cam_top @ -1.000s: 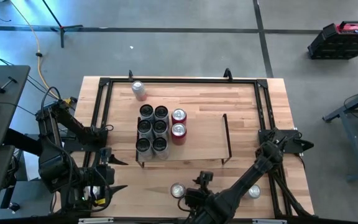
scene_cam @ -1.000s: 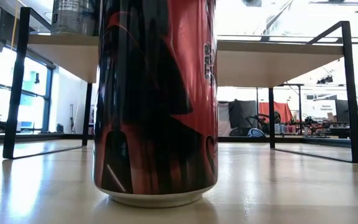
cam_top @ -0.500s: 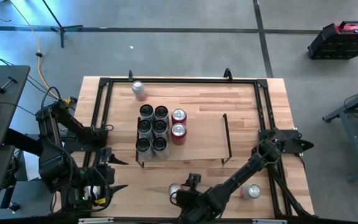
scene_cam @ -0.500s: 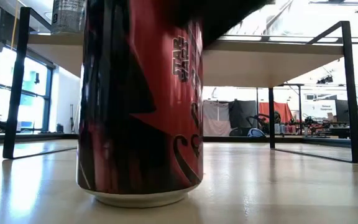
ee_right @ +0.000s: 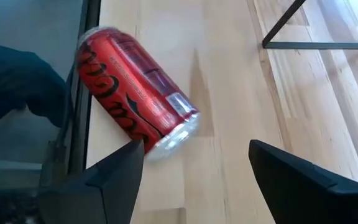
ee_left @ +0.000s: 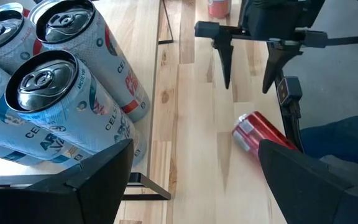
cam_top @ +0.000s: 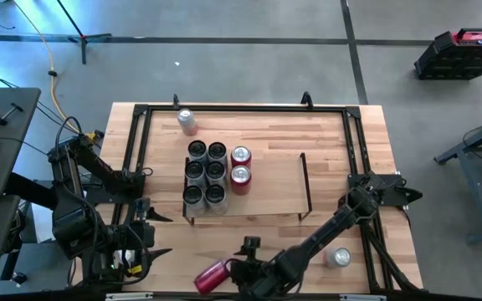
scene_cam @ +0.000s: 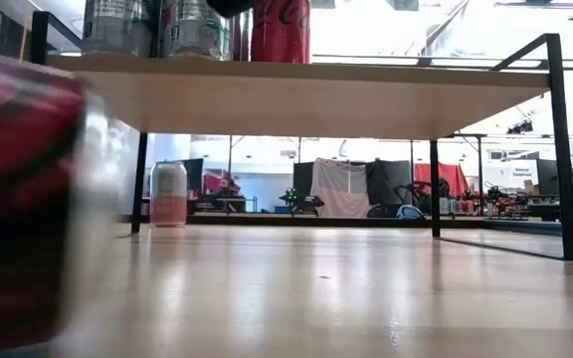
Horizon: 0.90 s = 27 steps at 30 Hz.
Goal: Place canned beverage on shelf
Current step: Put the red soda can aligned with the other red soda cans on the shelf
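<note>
A: Status?
B: Red can (cam_top: 212, 277) lies on its side at the table's front rail, off the shelf (cam_top: 266, 188). My right gripper (cam_top: 243, 266) is spread, empty, just beside it.
A: Risk?
B: A nudge could roll it over the edge.

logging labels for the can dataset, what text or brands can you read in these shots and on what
"Coca-Cola" script, partly visible: red can standing on the low light-wood shelf.
Black Coca-Cola script, not fully legible: toppled red can on the table.
"CEL", "ARCTIC": fragments on the silver-blue cans.
Pale pink can beyond the shelf: too small to read.
</note>
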{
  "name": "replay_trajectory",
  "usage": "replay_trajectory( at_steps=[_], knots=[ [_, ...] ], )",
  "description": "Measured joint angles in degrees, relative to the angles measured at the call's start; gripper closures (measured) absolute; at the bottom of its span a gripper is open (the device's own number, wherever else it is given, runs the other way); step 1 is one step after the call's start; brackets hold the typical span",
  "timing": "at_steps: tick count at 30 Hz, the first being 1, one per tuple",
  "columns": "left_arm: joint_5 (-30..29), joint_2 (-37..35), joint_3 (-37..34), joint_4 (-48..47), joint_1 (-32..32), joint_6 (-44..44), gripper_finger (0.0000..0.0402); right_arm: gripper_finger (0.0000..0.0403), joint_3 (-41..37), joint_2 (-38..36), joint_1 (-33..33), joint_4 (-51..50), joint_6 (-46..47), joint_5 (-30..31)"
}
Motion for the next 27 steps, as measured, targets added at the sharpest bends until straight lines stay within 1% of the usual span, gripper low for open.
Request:
replay_trajectory(
  at_steps=[3,9,15,17,19,22,27],
  knots=[
    [-0.04,0.0,0.0,0.01,0.0,0.01,0.0067,0.0128,-0.06,0.0,-0.14,2.13,-2.52,-2.05],
    [-0.26,0.0,0.0,0.02,0.0,0.0,0.0067,0.0128,-0.11,0.0,-0.21,15.14,-13.09,-5.52],
    [-0.42,0.0,0.0,0.03,0.0,0.0,0.0067,0.012,-0.11,0.19,-1.68,22.69,-19.04,-9.6],
    [-0.44,0.0,0.0,0.03,0.0,0.0,0.0067,0.0112,-0.11,0.51,-2.43,25.26,-20.84,-11.64],
    [-0.44,0.0,0.0,0.02,-0.02,0.0,0.0067,0.0102,-0.11,1.2,-3.34,28.06,-22.03,-15.08],
    [-0.45,0.0,0.0,0.02,-0.04,-0.41,0.0067,0.0087,-0.11,1.79,-4.53,29.15,-23.57,-19.05],
    [-0.44,0.0,0.02,0.01,-0.02,-1.03,0.0067,0.0072,-0.11,1.79,-5.65,28.88,-26.7,-20.83]
  ],
)
